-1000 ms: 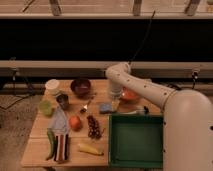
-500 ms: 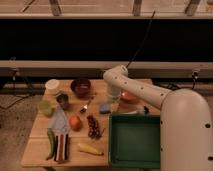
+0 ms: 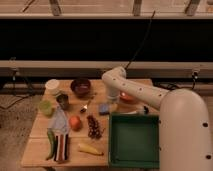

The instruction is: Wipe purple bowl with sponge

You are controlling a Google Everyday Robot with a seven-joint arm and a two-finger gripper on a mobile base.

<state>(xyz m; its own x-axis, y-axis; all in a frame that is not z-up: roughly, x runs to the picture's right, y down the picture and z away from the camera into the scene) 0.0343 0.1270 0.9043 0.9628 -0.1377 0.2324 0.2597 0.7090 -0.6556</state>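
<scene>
The purple bowl point(image 3: 81, 86) is a small, dark, glossy bowl at the back of the wooden table point(image 3: 40, 150), left of the arm. The light-blue sponge point(image 3: 103, 108) lies flat near the table's middle. My white arm bends at an elbow above the table and reaches down, so the gripper point(image 3: 110, 103) sits right at the sponge's upper right corner. The wrist hides where the gripper meets the sponge. The bowl is about a hand's width up and left of the gripper.
An orange bowl point(image 3: 128, 98) sits partly behind the arm. A green bin point(image 3: 134, 141) fills the front right. To the left are a white cup point(image 3: 51, 85), grey cup point(image 3: 63, 100), green cup point(image 3: 46, 107), pale cloth point(image 3: 59, 121), orange fruit point(image 3: 75, 122), grapes point(image 3: 93, 127) and banana point(image 3: 90, 148).
The arm has swung a little left and lowered, bringing the gripper down onto the spot where the sponge lies. Nothing else on the table has moved.
</scene>
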